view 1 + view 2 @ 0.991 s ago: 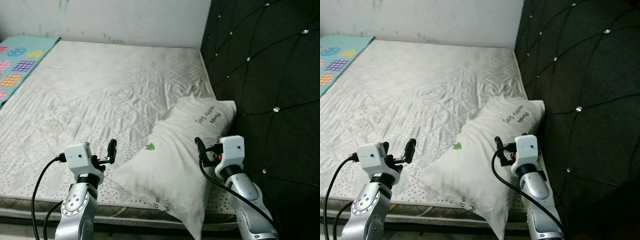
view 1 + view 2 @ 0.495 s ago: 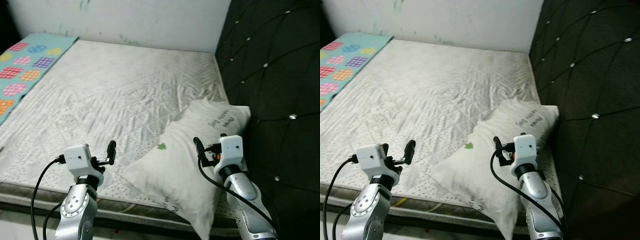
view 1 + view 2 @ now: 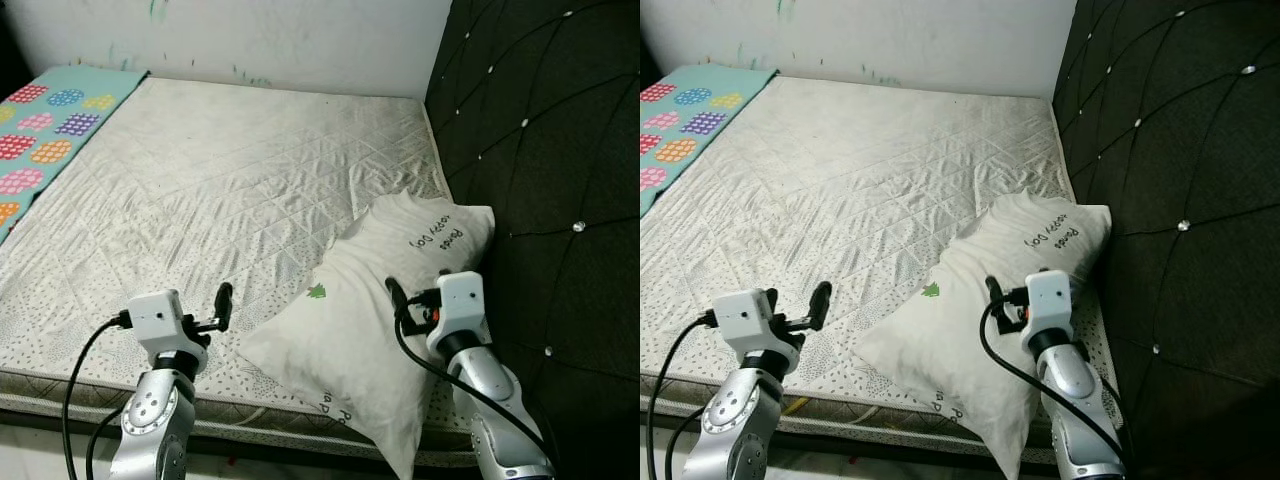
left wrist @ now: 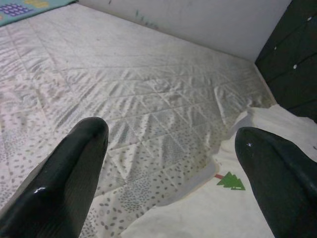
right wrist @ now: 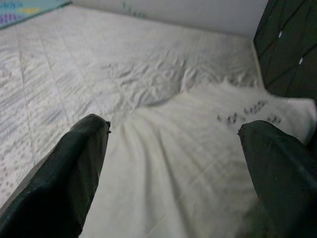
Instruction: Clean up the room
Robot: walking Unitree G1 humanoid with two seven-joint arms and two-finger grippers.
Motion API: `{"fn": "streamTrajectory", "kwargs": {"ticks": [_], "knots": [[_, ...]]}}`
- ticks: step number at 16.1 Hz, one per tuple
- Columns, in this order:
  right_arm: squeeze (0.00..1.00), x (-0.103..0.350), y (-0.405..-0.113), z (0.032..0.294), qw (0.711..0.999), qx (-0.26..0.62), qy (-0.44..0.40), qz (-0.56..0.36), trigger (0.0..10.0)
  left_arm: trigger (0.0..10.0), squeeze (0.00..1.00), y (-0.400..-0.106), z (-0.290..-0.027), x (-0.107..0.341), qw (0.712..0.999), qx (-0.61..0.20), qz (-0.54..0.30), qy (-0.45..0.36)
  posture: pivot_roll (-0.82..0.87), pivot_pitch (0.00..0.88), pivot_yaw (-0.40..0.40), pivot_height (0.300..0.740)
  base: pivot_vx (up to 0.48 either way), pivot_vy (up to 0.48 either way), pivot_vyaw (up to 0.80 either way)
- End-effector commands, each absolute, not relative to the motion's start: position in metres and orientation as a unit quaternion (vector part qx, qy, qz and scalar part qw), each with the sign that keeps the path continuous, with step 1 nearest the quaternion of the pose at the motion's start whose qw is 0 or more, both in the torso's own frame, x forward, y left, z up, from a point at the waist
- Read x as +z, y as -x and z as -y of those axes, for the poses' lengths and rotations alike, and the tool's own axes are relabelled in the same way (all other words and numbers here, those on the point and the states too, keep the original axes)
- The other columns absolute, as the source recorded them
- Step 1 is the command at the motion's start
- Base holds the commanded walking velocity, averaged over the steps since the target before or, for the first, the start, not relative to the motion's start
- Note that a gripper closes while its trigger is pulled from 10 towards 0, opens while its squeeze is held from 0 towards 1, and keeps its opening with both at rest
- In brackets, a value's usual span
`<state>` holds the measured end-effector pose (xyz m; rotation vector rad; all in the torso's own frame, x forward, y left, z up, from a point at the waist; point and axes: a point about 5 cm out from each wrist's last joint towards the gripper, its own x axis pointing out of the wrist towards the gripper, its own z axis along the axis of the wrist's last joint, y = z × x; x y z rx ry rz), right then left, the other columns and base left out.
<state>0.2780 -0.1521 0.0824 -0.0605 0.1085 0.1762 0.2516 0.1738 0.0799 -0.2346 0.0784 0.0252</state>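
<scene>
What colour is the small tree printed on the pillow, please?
Green; the tree print on the white pillow shows best in the left wrist view.

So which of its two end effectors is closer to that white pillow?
The right end effector: it hovers directly over the white pillow. The left end effector is over the mattress, just beside the pillow's corner.

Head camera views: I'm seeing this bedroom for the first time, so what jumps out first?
A white pillow with a small green tree print and dark lettering lies askew on the bare quilted mattress, its near corner over the bed's edge, beside the black tufted headboard. The left gripper and right gripper are raised at the near edge, both open. A teal spotted blanket lies along the mattress's far left side.
</scene>
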Motion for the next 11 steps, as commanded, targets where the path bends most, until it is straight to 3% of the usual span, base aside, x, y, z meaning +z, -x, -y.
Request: {"fn": "streamTrajectory", "kwargs": {"ticks": [1, 11], "knots": [[0.0, 0.0793, -0.2771, 0.1524, 0.993, 0.09, 0.027, -0.065, 10.0, 10.0, 0.0, -0.2526, -0.177, 0.0769, 0.992, 0.018, -0.05, 0.111, -0.09, 0.076, -0.022, 0.74, 0.0, 0.0, 0.0], [0.0, 0.0806, -0.2757, 0.1514, 0.994, 0.088, 0.016, -0.068, 10.0, 10.0, 0.0, -0.2471, -0.1855, 0.0796, 0.994, 0.024, -0.05, 0.093, -0.08, 0.124, -0.016, 0.727, 0.0, 0.0, 0.0]]}}
